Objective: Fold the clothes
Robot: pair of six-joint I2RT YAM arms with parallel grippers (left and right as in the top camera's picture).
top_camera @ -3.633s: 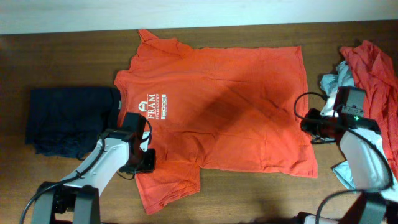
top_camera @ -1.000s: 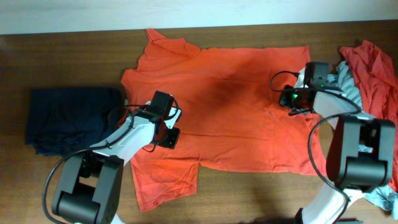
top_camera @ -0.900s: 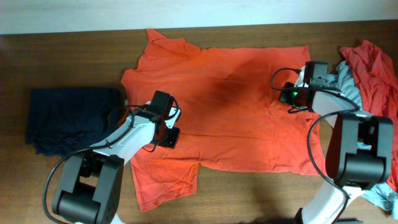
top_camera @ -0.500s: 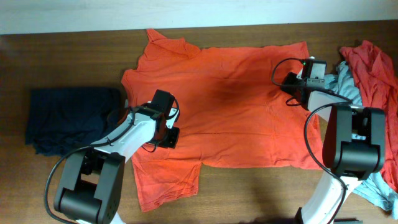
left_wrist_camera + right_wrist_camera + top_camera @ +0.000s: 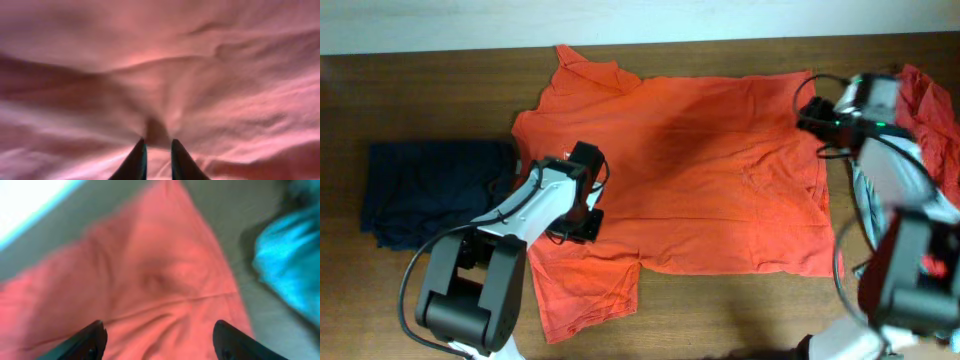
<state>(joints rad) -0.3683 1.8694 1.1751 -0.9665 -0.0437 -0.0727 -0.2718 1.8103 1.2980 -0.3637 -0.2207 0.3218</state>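
Orange-red T-shirt (image 5: pixel 700 170): lay spread open across the middle of the desk (image 5: pixel 740 310), collar toward the left of the overhead frame, hem toward the right, one sleeve reaching into the lower left. No fold had been made yet. Shallow wrinkles ran over the right half.

Left tool (image 5: pixel 157 161): rested on the shirt left of centre, near the lower sleeve. Its jaws stood only a narrow slit apart, with a small pucker of cloth rising just ahead of the tips. Whether any cloth was pinched, I could not tell.

Right tool (image 5: pixel 162 339): hung with its jaws spread wide, holding nothing, over the hem's corner at the upper right. The view was blurred.

Risk: judging from this, a fold begun with only one side gripped would probably drag the shirt askew. A thin pinch on the left could slip and drop its layer early.

Cause: soft, loose cloth on smooth wood, and the wrinkles near the hem.

Navy garment (image 5: pixel 430 190): lay bundled at the left, just beside the shirt's shoulder.

Red garment (image 5: pixel 930 120): was heaped at the upper right edge, just beside the hem.

Grey-blue garment (image 5: pixel 287 265): lay beside that same corner.

In the way: the right-hand heap crowded the hem, so a careless grab could catch a second garment.
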